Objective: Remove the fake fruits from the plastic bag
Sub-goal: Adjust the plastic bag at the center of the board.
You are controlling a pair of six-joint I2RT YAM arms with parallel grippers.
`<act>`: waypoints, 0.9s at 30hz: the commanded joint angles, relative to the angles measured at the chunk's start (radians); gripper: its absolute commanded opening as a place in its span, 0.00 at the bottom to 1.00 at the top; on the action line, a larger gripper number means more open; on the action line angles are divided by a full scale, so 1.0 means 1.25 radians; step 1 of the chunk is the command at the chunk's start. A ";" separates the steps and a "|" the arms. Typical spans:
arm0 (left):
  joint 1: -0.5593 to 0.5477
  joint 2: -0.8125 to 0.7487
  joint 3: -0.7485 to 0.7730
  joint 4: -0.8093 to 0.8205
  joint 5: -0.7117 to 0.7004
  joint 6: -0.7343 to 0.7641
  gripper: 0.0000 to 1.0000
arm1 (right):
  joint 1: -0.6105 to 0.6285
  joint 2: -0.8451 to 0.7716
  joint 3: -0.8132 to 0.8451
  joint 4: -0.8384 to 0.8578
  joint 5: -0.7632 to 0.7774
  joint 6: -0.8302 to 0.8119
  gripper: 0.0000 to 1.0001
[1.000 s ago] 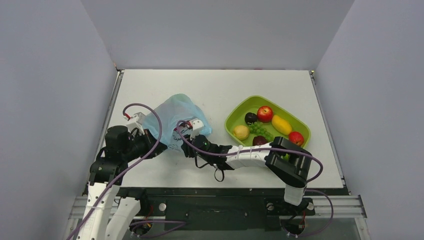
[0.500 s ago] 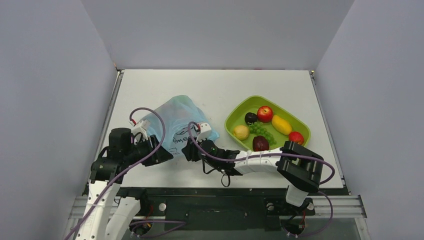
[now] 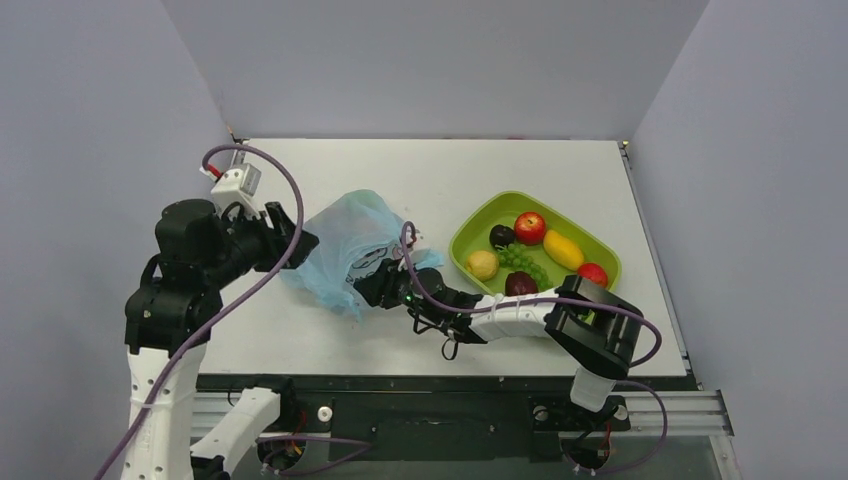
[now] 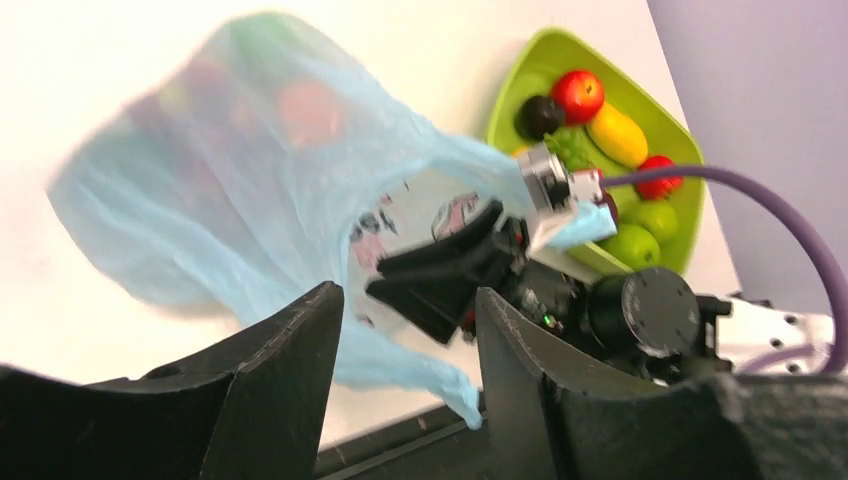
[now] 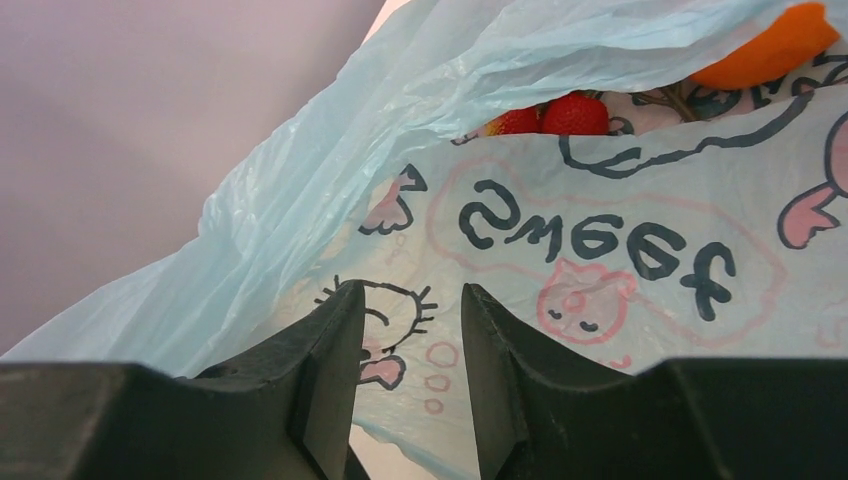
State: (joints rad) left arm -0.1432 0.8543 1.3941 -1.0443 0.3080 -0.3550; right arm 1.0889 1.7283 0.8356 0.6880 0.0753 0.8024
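Count, top view: one bag (image 3: 345, 240), one tray (image 3: 475, 230), two arms.

The bag, light blue with black cartoon lines and pink print, is lying crumpled on the counter (image 3: 420, 170), left of centre. Its fruits are sitting inside it. The right wrist view is showing one orange (image 5: 775, 50) and two strawberries (image 5: 548, 115) under the top film. Any others are hidden by the plastic.

The tray is sitting at the bag's 3 o'clock, just beside it. Seven fruits are showing in it from above:
- one red apple (image 3: 530, 227)
- one plum (image 3: 501, 236)
- one lemon (image 3: 483, 264)
- one bunch of green grapes (image 3: 520, 258)
- one mango (image 3: 563, 250)
- one red fruit (image 3: 592, 275)
- one dark red fruit (image 3: 520, 285)

The left wrist view is adding two green fruits (image 4: 650, 215) at the tray's near end, which the right arm is covering from above.

The left hand (image 3: 290, 230) is hovering at the bag's 9 o'clock edge, raised off the counter. Its fingers are spread and gripping nothing. The right hand (image 3: 372, 283) is lying low at the bag's 5 o'clock edge. Its fingers are parted against the printed film, and nothing is showing clamped between them. The right forearm is crossing the counter below the tray.

Purple cables (image 3: 290, 190) are looping over both arms. The counter is white and matte. Plain grey walls (image 3: 400, 60) are enclosing it at 9, 12 and 3 o'clock.
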 commanded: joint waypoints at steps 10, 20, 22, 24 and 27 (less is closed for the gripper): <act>-0.276 0.272 -0.123 0.364 -0.272 0.170 0.52 | -0.006 -0.093 -0.124 0.125 0.073 0.022 0.38; -0.396 0.467 -0.120 0.347 -0.445 0.247 0.57 | -0.049 -0.117 -0.165 0.128 0.083 0.027 0.47; -0.397 0.472 -0.147 0.362 -0.505 0.260 0.57 | -0.056 -0.118 -0.166 0.123 0.082 0.024 0.47; -0.398 0.465 -0.170 0.380 -0.533 0.272 0.58 | -0.059 -0.116 -0.165 0.120 0.081 0.022 0.47; -0.398 0.454 -0.201 0.412 -0.531 0.278 0.58 | -0.061 -0.106 -0.159 0.124 0.074 0.026 0.47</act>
State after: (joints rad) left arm -0.6456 1.4494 1.1748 -0.6216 -0.2642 -0.0460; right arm 1.0203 1.6226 0.6369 0.7853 0.1570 0.8280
